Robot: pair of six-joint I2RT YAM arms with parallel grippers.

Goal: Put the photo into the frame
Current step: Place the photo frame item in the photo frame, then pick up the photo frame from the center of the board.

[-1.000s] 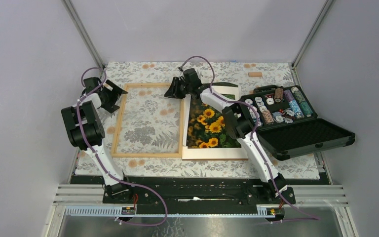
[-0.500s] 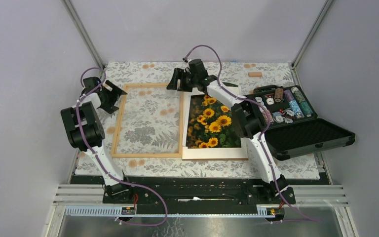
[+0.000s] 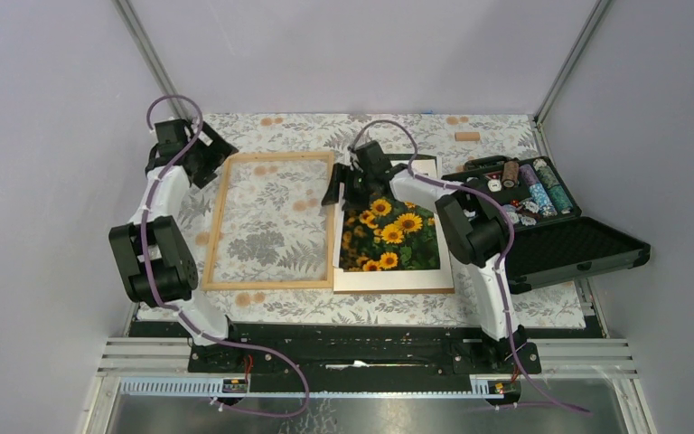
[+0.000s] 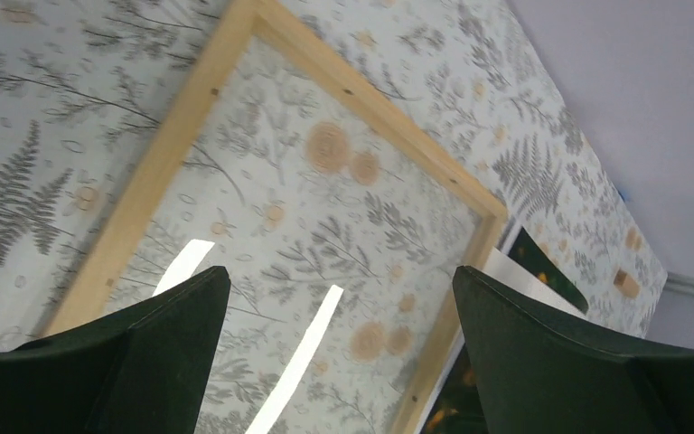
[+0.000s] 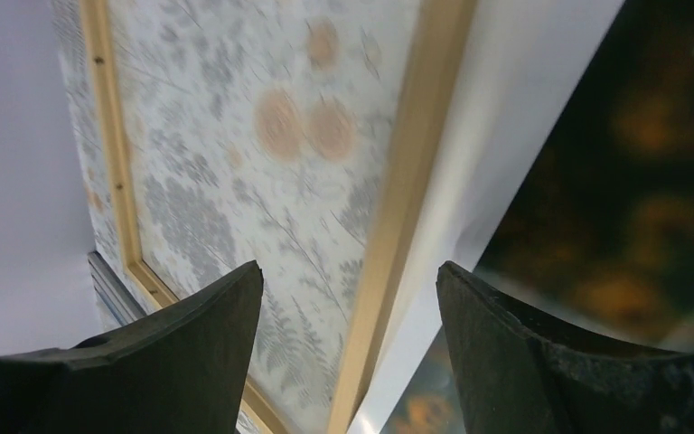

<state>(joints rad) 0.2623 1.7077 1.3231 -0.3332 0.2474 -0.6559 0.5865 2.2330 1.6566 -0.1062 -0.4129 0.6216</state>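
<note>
Nearest of the task's things, the photo (image 3: pixel 389 237) lay flat on the leaf-patterned surface (image 3: pixel 370 307), right of centre. It was bordered by a white mat (image 3: pixel 393 280), and its long axis ran near to far. It was not in the frame (image 3: pixel 267 284), which lay just to its left with its long axis parallel. The mat's left edge sat just beside the frame's right rail, and only the surface pattern showed through the pane. Right of the photo stood an open black case (image 3: pixel 560 249) of chips. Farther back, the right arm (image 3: pixel 420 188) reached over the photo's far left corner, and the right jaws stood released, gripping nothing. In the wrist view the frame's right rail and the mat's white edge ran between the jaws, with the photo's dark, blurred foliage just to their right. From those jaws, then, the photo stretched away to the near right, along its long axis. Farthest back on the left, the left jaws hung wide apart and empty above the frame's far left corner, with the frame's whole width between them and the photo. The right arm was clearly the nearer one. By my reading, the coming move turned on shifting the photo left across that one rail while keeping its long axis in line with the frame's.
</note>
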